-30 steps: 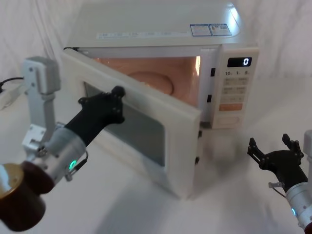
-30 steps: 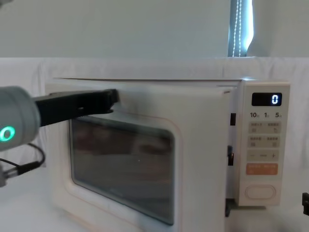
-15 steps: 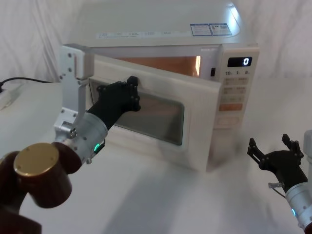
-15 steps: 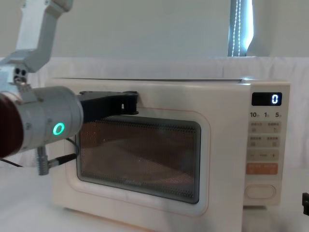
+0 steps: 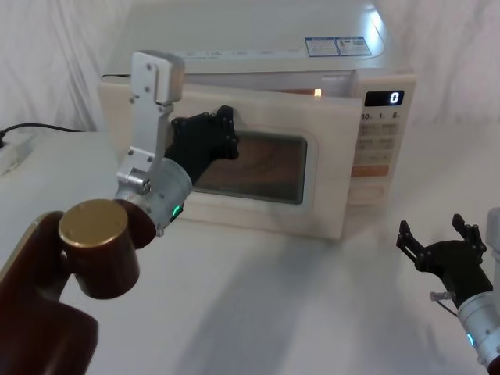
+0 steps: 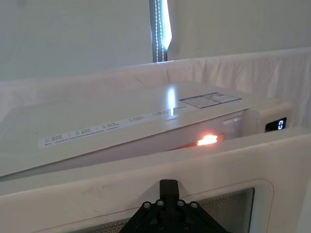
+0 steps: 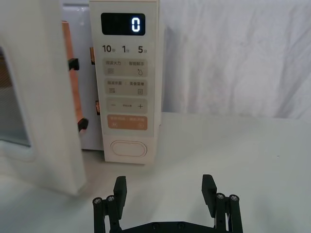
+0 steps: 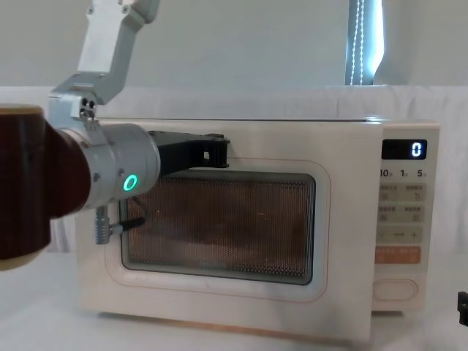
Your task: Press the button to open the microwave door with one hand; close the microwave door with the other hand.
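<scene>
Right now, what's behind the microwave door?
Behind the microwave door, a narrow gap along its top and right edge shows the lit orange cavity and latch slots. The left tool presses the door's front. The mesh window blurs the interior; contents cannot be made out.

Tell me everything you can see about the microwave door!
The microwave door is a wide cream panel with a dark mesh window and a raised frame. It is almost closed, with a thin gap left on its latch side, beside the control panel. The left gripper presses against its upper part.
</scene>
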